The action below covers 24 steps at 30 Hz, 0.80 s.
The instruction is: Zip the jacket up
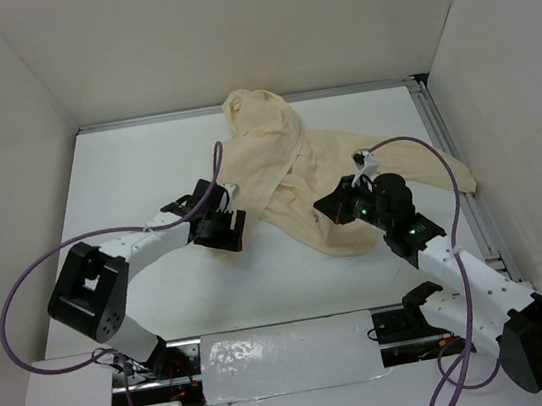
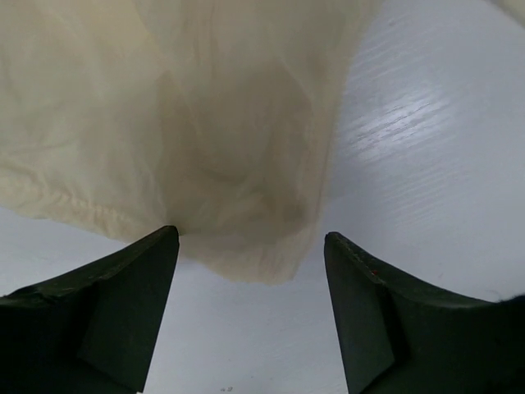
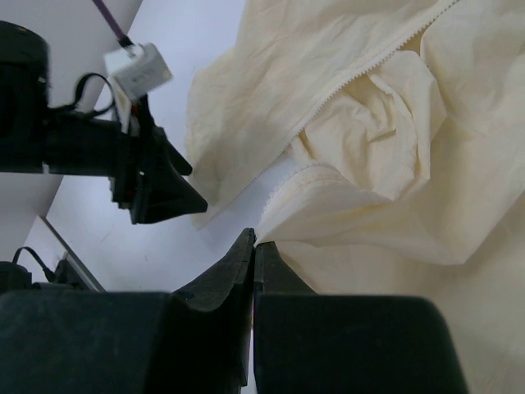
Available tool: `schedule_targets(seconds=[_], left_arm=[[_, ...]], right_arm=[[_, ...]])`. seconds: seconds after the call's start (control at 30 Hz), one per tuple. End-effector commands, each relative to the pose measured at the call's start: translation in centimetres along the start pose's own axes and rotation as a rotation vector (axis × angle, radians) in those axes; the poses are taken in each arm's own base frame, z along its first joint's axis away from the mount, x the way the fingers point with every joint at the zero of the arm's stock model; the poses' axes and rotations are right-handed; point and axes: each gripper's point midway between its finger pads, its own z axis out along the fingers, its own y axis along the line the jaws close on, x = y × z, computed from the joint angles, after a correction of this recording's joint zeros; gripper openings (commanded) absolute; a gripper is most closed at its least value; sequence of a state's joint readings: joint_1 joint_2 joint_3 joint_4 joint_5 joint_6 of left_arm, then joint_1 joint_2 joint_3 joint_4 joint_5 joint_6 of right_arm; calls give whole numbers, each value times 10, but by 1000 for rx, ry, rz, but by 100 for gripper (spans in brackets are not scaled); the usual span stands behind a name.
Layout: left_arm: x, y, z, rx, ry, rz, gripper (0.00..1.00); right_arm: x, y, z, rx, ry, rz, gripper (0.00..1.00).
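White table (image 1: 135, 172), jacket (image 1: 280, 156) crumpled upper middle, and we see the left gripper (image 2: 250, 235) spread wide at its hem, right gripper (image 3: 252, 240) pinched together.

Bright, even light from above; weak shadows, blur up close.
In the left wrist view a streaky white glare lies on the table (image 2: 410, 139) beyond the open jaws, to one side; the jacket (image 2: 164, 123) ahead of them is soft-focused, shaded in its fold. Beyond the right wrist's closed jaws the cloth is crisp, while the dark fingers (image 3: 217, 287) blur.
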<state>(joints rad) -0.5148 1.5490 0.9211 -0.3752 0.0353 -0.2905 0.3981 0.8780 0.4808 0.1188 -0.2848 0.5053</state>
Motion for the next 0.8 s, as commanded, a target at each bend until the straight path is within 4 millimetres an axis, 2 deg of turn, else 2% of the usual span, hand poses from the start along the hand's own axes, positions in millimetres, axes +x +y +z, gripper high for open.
schedule_targets(seconds=[0.0,0.17,0.27,0.3,0.33,0.37,0.43,0.47,0.53,0.77], left_arm=[[12,0,10,-37,76,17,84],[18,0,15,-42,110,3,84],[18,9,21,-93,127,-10,74],[20,10,23,-98,138,-13,60],[21,10,25,-100,144,-13,53],[21,7,27,-81,149,-9,41],[18,2,29,-62,137,3,32],[20,-11,29,-13,143,17,20],[23,-20,28,-9,146,43,0],[30,-52,17,64,133,86,0]], right_arm=[[-29,16,-2,-47,-66,-20,0],[-34,18,-2,-52,-76,-13,0],[-34,19,-2,-54,-76,-4,0],[-32,16,-3,-41,-72,-2,0],[-33,14,-3,-27,-76,-3,0],[-35,12,-5,-15,-83,-4,0],[-35,7,-8,7,-99,-5,0],[-36,7,-10,9,-105,-6,0],[-38,3,-13,29,-122,0,0],[-37,-5,-15,52,-120,29,0]])
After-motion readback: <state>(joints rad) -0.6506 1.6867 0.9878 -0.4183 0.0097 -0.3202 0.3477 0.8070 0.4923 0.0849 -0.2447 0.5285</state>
